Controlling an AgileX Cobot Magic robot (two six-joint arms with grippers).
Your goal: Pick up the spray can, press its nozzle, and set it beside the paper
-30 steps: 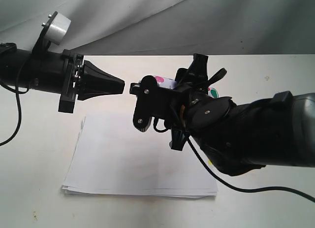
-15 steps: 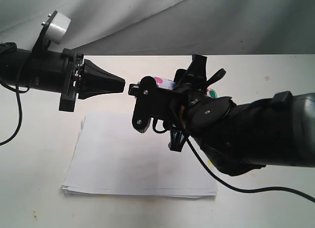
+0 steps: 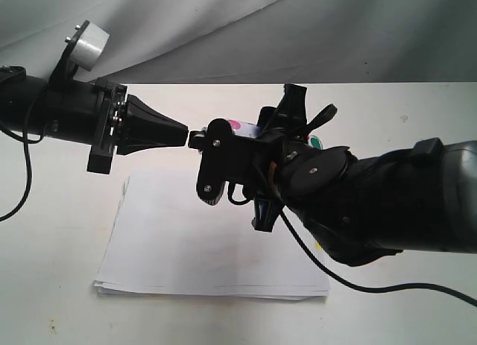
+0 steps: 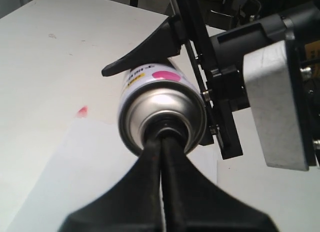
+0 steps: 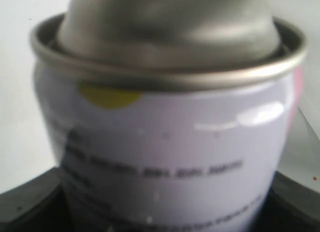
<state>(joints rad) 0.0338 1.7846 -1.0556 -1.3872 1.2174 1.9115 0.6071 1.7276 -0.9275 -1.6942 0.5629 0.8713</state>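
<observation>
The pressing step seems in hand: our right gripper (image 5: 162, 204) clamps the spray can (image 4: 162, 99), held sideways above the far edge of the paper (image 3: 186, 241), while our left gripper (image 4: 161, 140), tips pinched together, meets the nozzle (image 4: 169, 125). Next we must push straight along the can, then lower it beside the paper

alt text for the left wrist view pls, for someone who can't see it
The left hand, fingers shut together, points its tips straight at the black nozzle in the silver domed top of a spray can. The right hand grips the can on its side above a white table, with white paper lying below.
</observation>
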